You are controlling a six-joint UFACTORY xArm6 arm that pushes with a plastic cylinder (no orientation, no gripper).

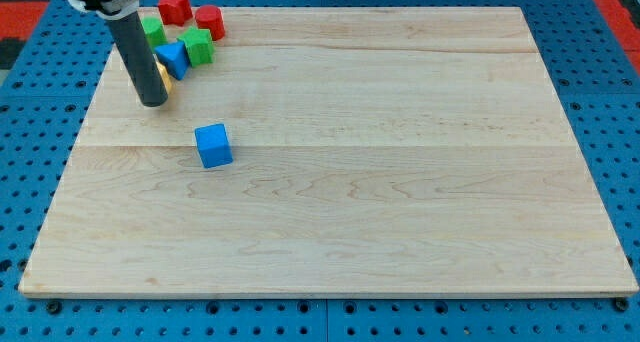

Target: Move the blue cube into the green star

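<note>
The blue cube (213, 145) sits alone on the wooden board (380, 182), left of the middle. The green star (198, 46) lies in the cluster at the view's top left, above the cube and apart from it. My tip (153, 101) is on the board up and to the left of the blue cube, not touching it, just below the cluster. The dark rod rises from the tip toward the view's top left and hides part of the cluster.
The cluster at the top left also holds a second blue block (172, 58), a green block (152, 30), two red blocks (174, 6) (209, 22) and a yellow piece (165, 82) partly hidden behind the rod. Blue pegboard (600, 102) surrounds the board.
</note>
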